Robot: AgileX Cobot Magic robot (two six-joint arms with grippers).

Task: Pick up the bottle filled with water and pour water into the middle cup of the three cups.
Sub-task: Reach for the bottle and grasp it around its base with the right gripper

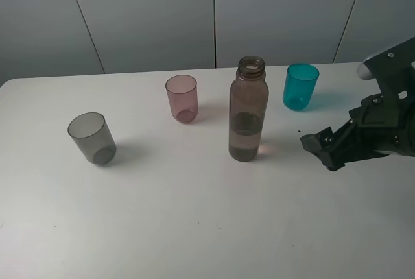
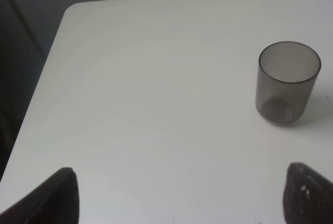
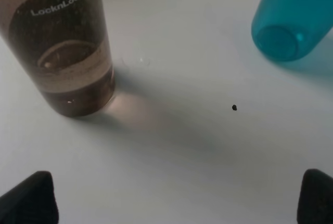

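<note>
Step in hand: approach for the grasp. The bottle [image 1: 248,110] stands upright and uncapped on the table [image 1: 194,227], between the middle cup [image 1: 181,98] (pink) and the teal cup [image 1: 300,86], slightly nearer the camera than both; its water fills roughly the lower third. The grey cup [image 1: 92,137] stands well apart at the left. The right gripper [image 1: 319,150] hangs low, near the bottle on its right side and apart from it, with jaws spread fully wide and holding nothing; in the wrist view the bottle sits off to one side of the gap between the fingers, not on its centre line. The left gripper [image 2: 182,198] is also wide open and empty, facing the grey cup. Next move, as judged: centre the right gripper on the bottle body, advance until the body lies between the fingers, then close firmly. Keep the bottle vertical during lift, since the neck is open; tilt only once the mouth is over the middle cup
</note>
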